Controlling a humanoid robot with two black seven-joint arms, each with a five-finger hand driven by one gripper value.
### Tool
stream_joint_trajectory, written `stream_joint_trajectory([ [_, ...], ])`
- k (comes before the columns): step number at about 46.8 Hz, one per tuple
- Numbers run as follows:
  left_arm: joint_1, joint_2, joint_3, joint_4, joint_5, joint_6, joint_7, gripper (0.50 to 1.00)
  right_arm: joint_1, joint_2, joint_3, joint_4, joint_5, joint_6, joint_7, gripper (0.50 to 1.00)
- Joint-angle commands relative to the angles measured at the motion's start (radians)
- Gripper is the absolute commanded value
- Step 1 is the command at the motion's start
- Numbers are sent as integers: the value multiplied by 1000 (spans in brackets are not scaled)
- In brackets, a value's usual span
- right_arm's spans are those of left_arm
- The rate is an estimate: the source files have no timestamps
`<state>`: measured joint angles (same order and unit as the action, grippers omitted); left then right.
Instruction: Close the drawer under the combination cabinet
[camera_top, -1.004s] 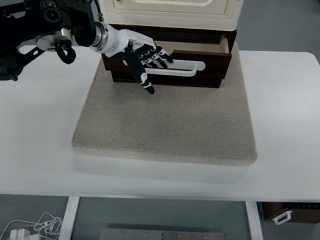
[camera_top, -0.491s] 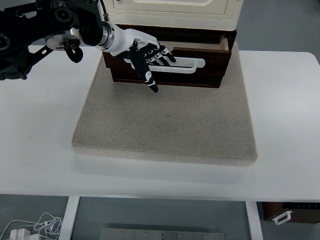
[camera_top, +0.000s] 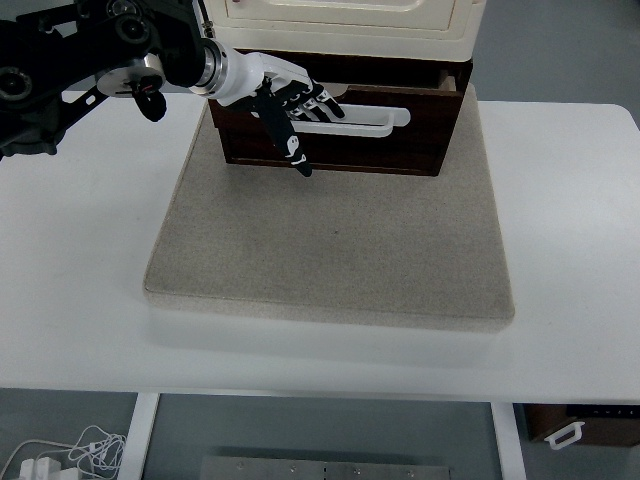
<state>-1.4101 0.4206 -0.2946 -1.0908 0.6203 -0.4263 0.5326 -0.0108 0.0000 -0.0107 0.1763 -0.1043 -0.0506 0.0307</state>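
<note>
A cream cabinet (camera_top: 345, 22) stands at the back of a grey mat (camera_top: 330, 240). Under it a dark brown drawer (camera_top: 400, 140) with a white handle (camera_top: 370, 122) sticks out only a little from its housing. My left hand (camera_top: 295, 115) comes in from the upper left. Its fingers (camera_top: 320, 103) lie spread flat against the drawer front over the handle's left part, and the thumb points down toward the mat. It holds nothing. The right arm does not show.
The mat lies on a white table (camera_top: 570, 200). Below the table's front edge are white cables (camera_top: 70, 455) at the left and a dark box (camera_top: 580, 425) at the right.
My left hand has moved toward the cabinet while against the drawer front. The drawer has slid back, and less of its top edge shows now.
</note>
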Motion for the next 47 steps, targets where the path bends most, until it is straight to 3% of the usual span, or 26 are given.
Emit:
stream_joint_trajectory([
  [1,0,-3,2,12,1,1,-2,1000,0,0,0,0,0,0,0,952],
  [37,3,-23,-11,83,44,8,-16,1000,0,0,0,0,0,0,0,952],
  [47,5,-49,-8,95,45,34,-16,1000,0,0,0,0,0,0,0,952],
])
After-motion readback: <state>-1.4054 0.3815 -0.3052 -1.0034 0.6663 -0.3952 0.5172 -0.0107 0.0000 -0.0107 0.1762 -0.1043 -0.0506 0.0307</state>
